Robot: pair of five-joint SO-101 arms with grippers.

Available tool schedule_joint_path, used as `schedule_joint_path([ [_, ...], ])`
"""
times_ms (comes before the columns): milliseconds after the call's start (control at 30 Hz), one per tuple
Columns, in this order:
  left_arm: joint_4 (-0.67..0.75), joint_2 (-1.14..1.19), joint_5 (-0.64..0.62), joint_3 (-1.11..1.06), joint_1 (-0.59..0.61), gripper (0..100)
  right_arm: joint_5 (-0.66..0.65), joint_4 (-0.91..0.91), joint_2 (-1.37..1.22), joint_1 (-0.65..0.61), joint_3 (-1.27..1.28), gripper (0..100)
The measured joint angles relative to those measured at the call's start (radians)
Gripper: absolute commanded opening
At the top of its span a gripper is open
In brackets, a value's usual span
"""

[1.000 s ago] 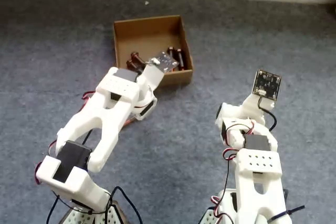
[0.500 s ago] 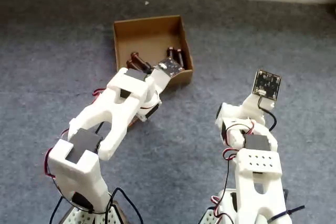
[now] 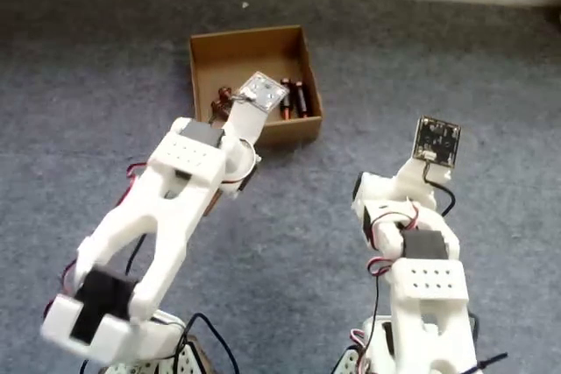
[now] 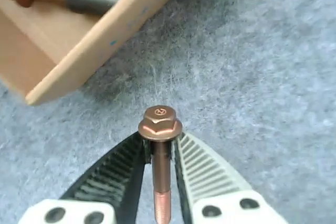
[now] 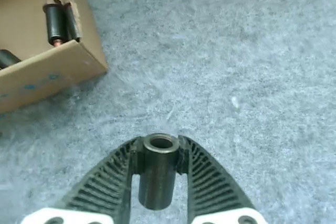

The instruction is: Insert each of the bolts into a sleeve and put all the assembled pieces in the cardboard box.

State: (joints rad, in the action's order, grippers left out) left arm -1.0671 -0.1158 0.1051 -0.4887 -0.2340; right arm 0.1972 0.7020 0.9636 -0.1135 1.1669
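**Inspector:** While the left gripper (image 4: 160, 141) pinched the bolt (image 4: 160, 125) on its shank just under the head, near the box (image 4: 94, 40), how would it handle?

**Assessor:** Stiff, smooth metal, likely to swivel; that hold looked sound. The right gripper (image 5: 158, 145) clamped the sleeve (image 5: 156, 182) round its side, bore open. The bolt's tip was cut off from view.

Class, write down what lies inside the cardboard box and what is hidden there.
Inside the box, several bolts in sleeves lie by the wall nearest the arms. The left arm's wrist camera covers part of the contents, so their count cannot be told.
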Motion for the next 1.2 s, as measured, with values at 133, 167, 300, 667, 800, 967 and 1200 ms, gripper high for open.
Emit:
schedule_joint_path([
  [133,0.043,-0.215,-0.071,-0.133,-0.005,1,0.000,0.048,0.193,-0.051,0.078,0.4],
  [167,0.046,-0.269,-0.084,-0.166,-0.014,1,0.000,0.049,0.245,-0.060,0.106,0.4],
  [300,0.048,-0.465,-0.140,-0.250,-0.080,1,-0.018,0.052,0.422,-0.123,0.189,0.4],
  [667,0.048,-0.852,-0.193,-0.281,-0.124,1,-0.124,0.052,0.723,-0.275,0.348,0.4],
  [800,0.048,-0.953,-0.275,-0.281,-0.123,1,-0.124,0.055,0.778,-0.321,0.384,0.4],
  [967,0.087,-1.076,-0.338,-0.281,-0.146,1,-0.124,0.055,0.833,-0.388,0.419,0.4],
  [1200,0.149,-1.188,-0.347,-0.281,-0.270,1,-0.124,0.055,0.855,-0.516,0.431,0.4],
])
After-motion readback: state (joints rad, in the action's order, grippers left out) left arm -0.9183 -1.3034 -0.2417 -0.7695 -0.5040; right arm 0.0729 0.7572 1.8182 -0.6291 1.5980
